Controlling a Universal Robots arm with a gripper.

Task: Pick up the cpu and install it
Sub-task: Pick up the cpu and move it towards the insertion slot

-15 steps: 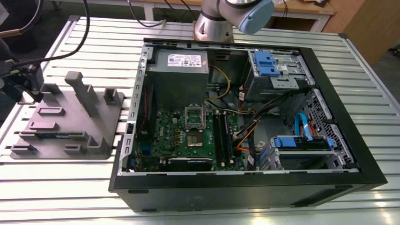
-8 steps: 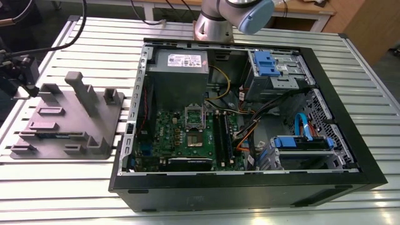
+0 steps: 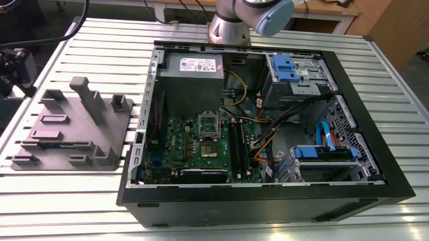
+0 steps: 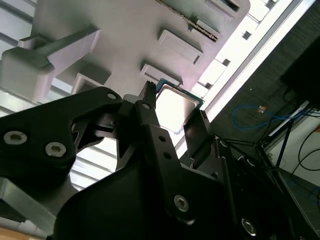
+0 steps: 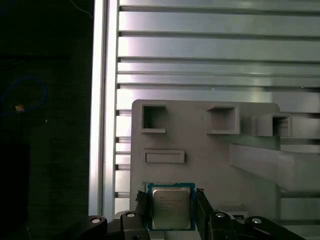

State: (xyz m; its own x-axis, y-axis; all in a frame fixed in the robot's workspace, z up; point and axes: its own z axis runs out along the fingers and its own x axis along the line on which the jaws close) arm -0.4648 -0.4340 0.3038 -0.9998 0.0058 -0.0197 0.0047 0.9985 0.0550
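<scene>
While the gripper (image 5: 170,200) pinches the cpu (image 5: 171,210) by two opposite edges, the grey tray (image 5: 210,160) lies beyond — a thin hold. Any tilt could drop it.

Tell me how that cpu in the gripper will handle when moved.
The cpu looks like a thin flat square with a metal top, so probably stiff and light. Its slim edges offer little to grip, so it might slip. If laid flat on the grey tray, it shouldn't roll or tip.
</scene>
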